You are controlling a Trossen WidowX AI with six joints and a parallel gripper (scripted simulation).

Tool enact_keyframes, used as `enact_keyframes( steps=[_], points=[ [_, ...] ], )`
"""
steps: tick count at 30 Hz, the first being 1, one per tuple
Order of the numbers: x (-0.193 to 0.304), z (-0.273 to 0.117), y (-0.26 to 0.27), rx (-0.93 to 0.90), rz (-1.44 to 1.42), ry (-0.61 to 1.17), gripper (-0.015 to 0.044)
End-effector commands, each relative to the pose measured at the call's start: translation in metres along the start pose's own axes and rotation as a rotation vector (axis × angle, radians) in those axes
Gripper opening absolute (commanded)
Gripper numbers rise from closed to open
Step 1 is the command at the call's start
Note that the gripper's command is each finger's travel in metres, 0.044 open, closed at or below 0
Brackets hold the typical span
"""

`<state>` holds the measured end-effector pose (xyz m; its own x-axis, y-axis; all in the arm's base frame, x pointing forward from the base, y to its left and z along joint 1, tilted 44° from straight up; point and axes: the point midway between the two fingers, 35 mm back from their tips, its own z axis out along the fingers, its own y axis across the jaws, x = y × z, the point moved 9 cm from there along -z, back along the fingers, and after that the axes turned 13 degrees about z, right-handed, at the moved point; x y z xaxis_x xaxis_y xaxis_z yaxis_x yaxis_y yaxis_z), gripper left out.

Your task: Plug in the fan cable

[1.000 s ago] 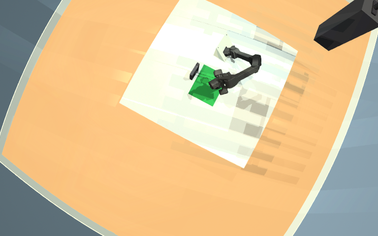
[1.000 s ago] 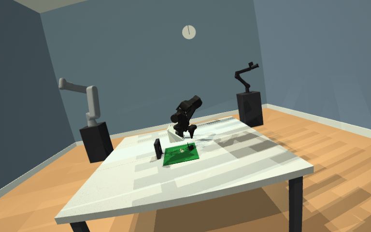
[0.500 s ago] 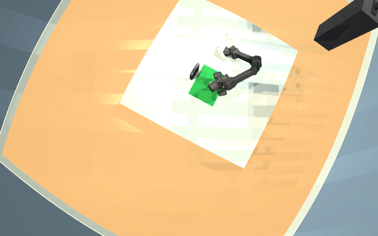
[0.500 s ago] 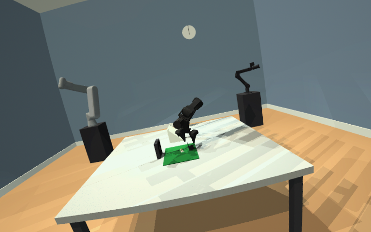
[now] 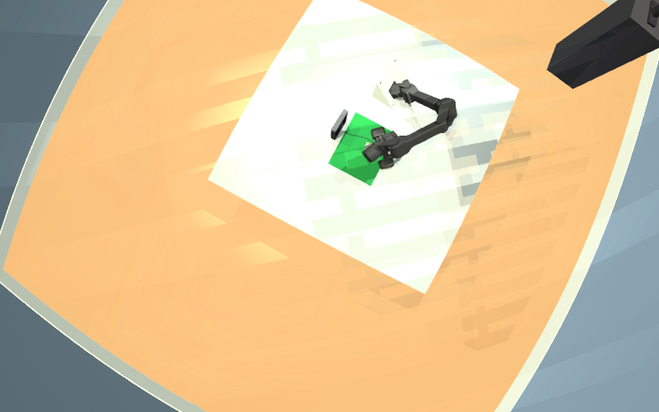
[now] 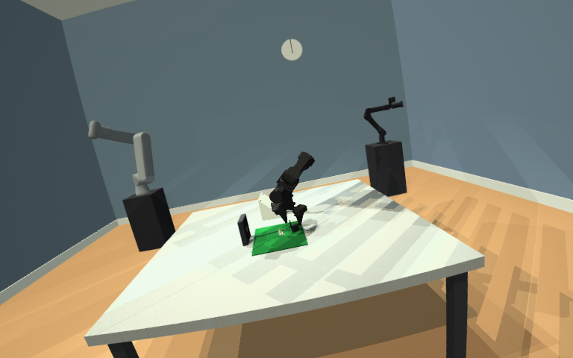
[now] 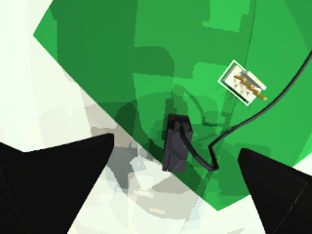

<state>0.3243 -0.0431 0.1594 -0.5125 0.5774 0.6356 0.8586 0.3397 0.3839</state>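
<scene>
The black arm [image 5: 445, 112] [image 6: 287, 179] bends at its elbow over the white counter [image 5: 281, 184] [image 6: 218, 283], reaching out to the green board [image 5: 348, 166] [image 6: 265, 246] [image 7: 156, 34]. Its end effector [image 5: 381, 148] [image 6: 293, 221] [image 7: 177, 148] points down over one edge of the board, the fingers wide apart with nothing clamped between them.

In the wrist view the black plug [image 7: 176, 146] lies between the two fingertips, apart from both, by the board's edge. It is off the four-pin header [image 7: 242, 86], whose gold pins are bare. A thin dark cable [image 7: 273, 104] loops from the plug and runs across the board. The dark fan [image 5: 339, 124] [image 6: 243, 229] stands upright just beside the board.

Patches of light and shadow stripe the counter, which stands on dark legs above an orange plank floor [image 5: 118, 255] [image 6: 515, 248]. Blue-gray walls [image 6: 218, 88] with pale baseboards close in the room, and a round clock [image 6: 291, 49] hangs on one. Behind the counter, a gray arm [image 6: 144, 155] and another black arm [image 6: 374, 121] stand on dark pedestals [image 6: 150, 221] [image 6: 386, 168].
</scene>
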Motion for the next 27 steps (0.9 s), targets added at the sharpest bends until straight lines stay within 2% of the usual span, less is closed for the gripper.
enact_keyframes(
  steps=[1,13,21,27],
  points=[
    [-0.001,0.008,-0.001,-0.002,0.006,0.004,0.0440],
    [-0.001,0.021,-0.001,-0.002,0.006,0.005,0.0440],
    [-0.001,0.019,0.000,0.000,-0.001,0.002,0.0230],
    [-0.001,0.019,0.000,0.000,-0.001,0.002,0.0190]
  ],
)
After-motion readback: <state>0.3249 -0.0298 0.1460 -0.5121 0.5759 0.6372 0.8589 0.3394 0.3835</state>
